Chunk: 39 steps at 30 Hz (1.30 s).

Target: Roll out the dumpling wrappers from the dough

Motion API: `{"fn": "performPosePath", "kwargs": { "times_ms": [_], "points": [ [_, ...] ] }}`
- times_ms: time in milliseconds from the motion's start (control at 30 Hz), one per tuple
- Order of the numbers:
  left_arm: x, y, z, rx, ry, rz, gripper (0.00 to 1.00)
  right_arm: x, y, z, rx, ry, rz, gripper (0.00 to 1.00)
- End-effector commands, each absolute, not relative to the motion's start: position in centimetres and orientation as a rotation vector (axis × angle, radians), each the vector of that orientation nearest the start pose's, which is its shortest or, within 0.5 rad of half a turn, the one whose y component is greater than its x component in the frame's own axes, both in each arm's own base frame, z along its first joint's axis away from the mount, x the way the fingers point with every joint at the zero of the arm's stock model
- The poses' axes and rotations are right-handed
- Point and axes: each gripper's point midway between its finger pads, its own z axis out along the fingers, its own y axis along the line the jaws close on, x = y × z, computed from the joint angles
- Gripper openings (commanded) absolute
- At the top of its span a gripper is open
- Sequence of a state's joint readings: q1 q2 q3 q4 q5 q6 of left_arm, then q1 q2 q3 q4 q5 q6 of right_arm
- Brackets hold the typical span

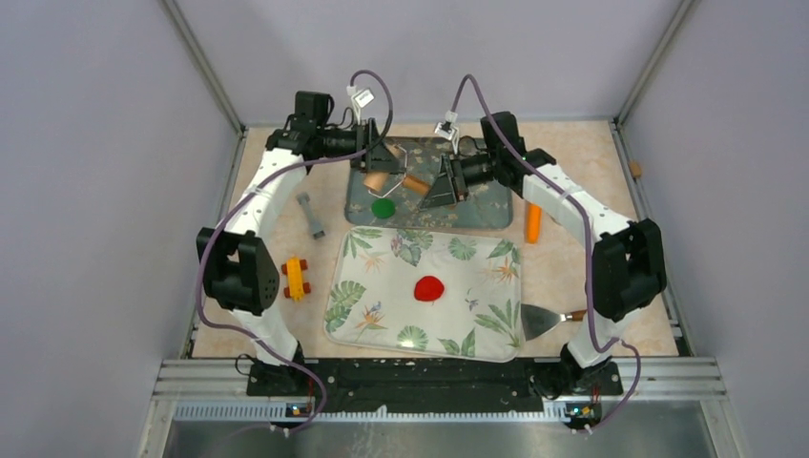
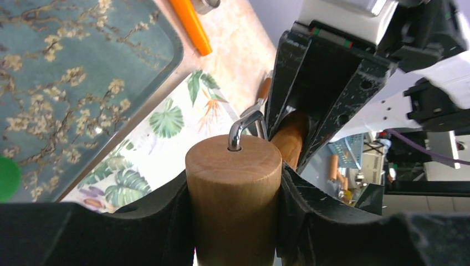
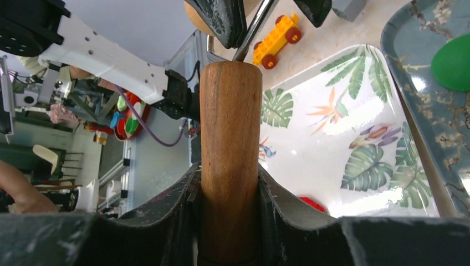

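A small wooden rolling pin with a bent metal wire frame (image 1: 405, 153) hangs over the dark floral tray (image 1: 496, 212) at the back. My left gripper (image 1: 382, 160) (image 2: 233, 191) is shut on its thick wooden barrel (image 2: 233, 183). My right gripper (image 1: 442, 186) (image 3: 230, 191) is closed against its darker wooden handle (image 3: 230, 127). A green dumpling wrapper (image 1: 383, 208) (image 3: 451, 61) lies flat on the dark tray just below the grippers. A red wrapper (image 1: 429, 287) (image 3: 313, 204) lies in the middle of the leaf-patterned tray (image 1: 363, 305).
An orange stick (image 1: 533, 222) lies right of the dark tray and a grey tool (image 1: 311, 215) left of it. A yellow toy car (image 1: 295, 279) sits left of the leaf tray. A metal spatula (image 1: 544, 320) rests at that tray's right corner.
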State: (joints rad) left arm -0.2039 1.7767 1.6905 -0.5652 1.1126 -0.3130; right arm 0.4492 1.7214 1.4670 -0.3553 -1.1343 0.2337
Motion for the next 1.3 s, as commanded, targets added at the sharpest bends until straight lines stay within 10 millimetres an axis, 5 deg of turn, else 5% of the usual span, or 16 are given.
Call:
{"fn": "performPosePath", "kwargs": {
  "times_ms": [0,133,300,500,733,1167,1267],
  "points": [
    [35.3,-22.3,29.8,0.683,2.015,-1.247,0.44,28.3,30.3,27.8,-0.974,1.94,1.479,0.0],
    [33.7,-20.4,29.4,0.993,1.744,-0.748,0.78,27.9,29.1,26.5,-1.014,1.992,1.392,0.0],
    [30.2,-22.2,30.4,1.319,1.331,-0.381,0.9,27.8,28.0,25.2,-1.077,2.072,1.315,0.0],
    [29.2,-26.2,29.1,1.542,1.163,-0.315,0.87,26.8,28.1,25.0,-1.082,2.088,1.366,0.0],
    [30.2,-29.6,27.0,1.658,1.06,-0.285,0.83,26.0,28.0,25.2,-1.095,2.085,1.387,0.0],
    [30.7,-32.6,26.3,1.738,0.885,-0.214,0.7,25.9,28.0,25.0,-1.079,2.101,1.398,0.0],
    [30.9,-32.7,26.4,1.729,0.856,-0.192,0.6,25.9,27.8,24.8,-1.051,2.113,1.423,0.0]
  ]
}}
